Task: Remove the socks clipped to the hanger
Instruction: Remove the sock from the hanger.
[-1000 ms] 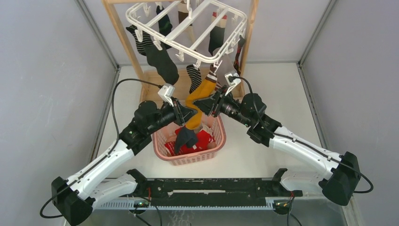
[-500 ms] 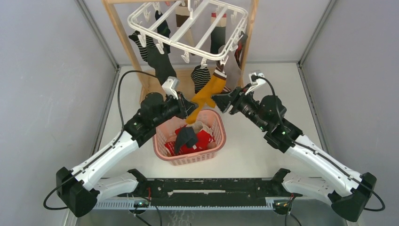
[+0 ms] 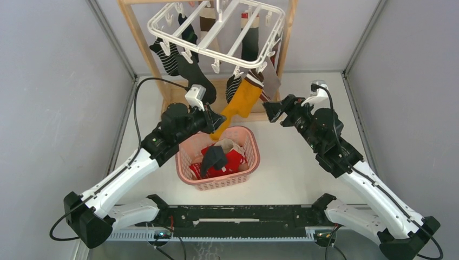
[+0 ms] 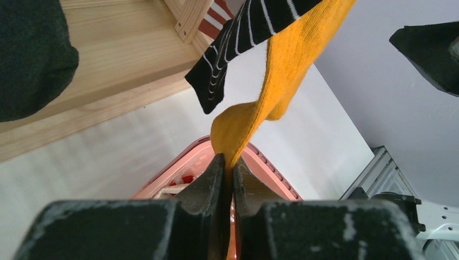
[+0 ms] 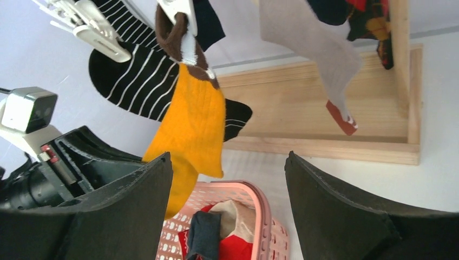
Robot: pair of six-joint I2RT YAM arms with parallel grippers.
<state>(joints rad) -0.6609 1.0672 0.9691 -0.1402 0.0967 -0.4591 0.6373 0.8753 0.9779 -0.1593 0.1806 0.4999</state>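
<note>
My left gripper [image 4: 227, 162] pinches shut on the toe of the yellow sock [image 3: 242, 100], which is clipped to the hanger [image 3: 203, 51] (the toe is near the back rim of the basket [image 3: 256, 154]). My right gripper [image 3: 269, 111] is wide open and empty, with free room around it.

The white table [image 3: 292, 162] carries two things: a pink basket [image 3: 254, 157], standing just under and between the left pincer [image 3: 216, 117] and the right pincer [image 3: 272, 112], and, beyond both pincers, a wooden stand base [image 5: 281, 103] that seems to lie flat on it.
</note>
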